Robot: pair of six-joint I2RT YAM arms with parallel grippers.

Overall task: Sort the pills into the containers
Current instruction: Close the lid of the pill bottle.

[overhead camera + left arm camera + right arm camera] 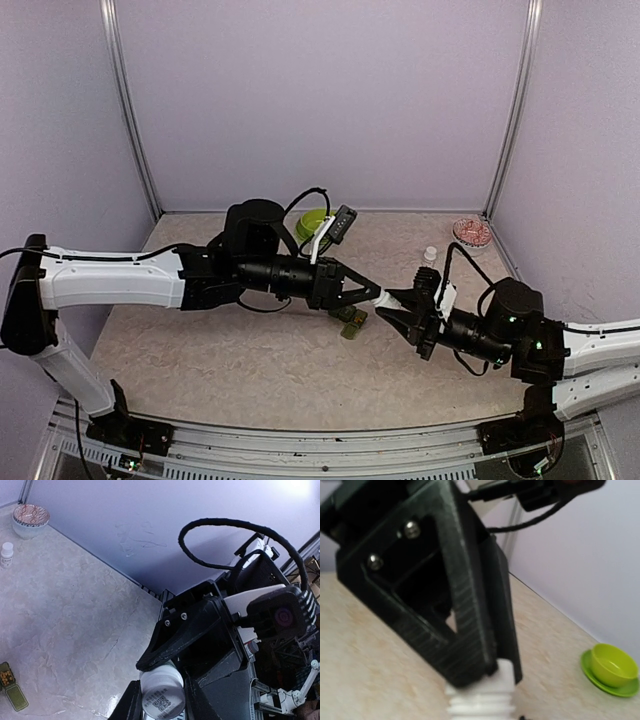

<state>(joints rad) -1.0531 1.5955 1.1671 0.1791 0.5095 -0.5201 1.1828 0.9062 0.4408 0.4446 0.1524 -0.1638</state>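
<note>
A white bottle [388, 297] hangs in the air between my two grippers above the table's middle. My left gripper [377, 295] is shut on one end of it. In the left wrist view my fingers [129, 702] clamp the bottle [162, 697], its round QR-coded face toward the camera. My right gripper [395, 306] closes on the other end; one of its fingers [180, 637] lies against the bottle. The right wrist view shows the bottle's ribbed part [480, 702] under the left gripper's fingers [470, 625]. The dark green pill box [351, 320] lies just below, one compartment open with tiny yellowish specks [4, 677].
A second small white bottle [430, 256] stands at the right [6, 554]. A red-patterned bowl [472, 232] sits at the back right corner [31, 519]. A lime green bowl [313, 222] on a saucer sits at the back centre [614, 669].
</note>
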